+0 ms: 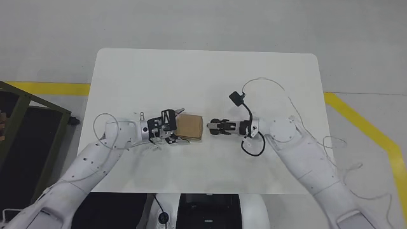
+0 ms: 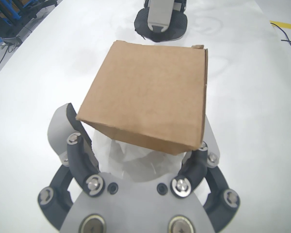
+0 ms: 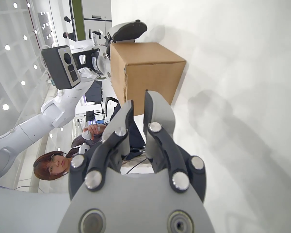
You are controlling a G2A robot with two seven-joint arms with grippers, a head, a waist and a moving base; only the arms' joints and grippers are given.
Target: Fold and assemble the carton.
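Note:
A brown cardboard carton [image 1: 189, 127] stands closed on the white table [image 1: 203, 76], near its middle. My left gripper [image 1: 168, 129] is at the carton's [image 2: 148, 93] left end, a finger at each side, wide open. One finger [image 2: 70, 120] shows at a carton corner; the other is partly hidden behind the box. Something white and crumpled [image 2: 135, 156] lies between those fingers under the carton's end. My right gripper [image 1: 210, 127] hangs just off the opposite end of the carton [image 3: 145, 69], its fingers [image 3: 157, 105] nearly together and holding nothing. That gripper [image 2: 160, 25] also appears beyond the box.
A black cable with a small black block [image 1: 238, 97] and thin white wires [image 1: 267, 83] trail over the table's right half. A dark rack [image 1: 25, 127] stands off the left edge. The table's far half is bare.

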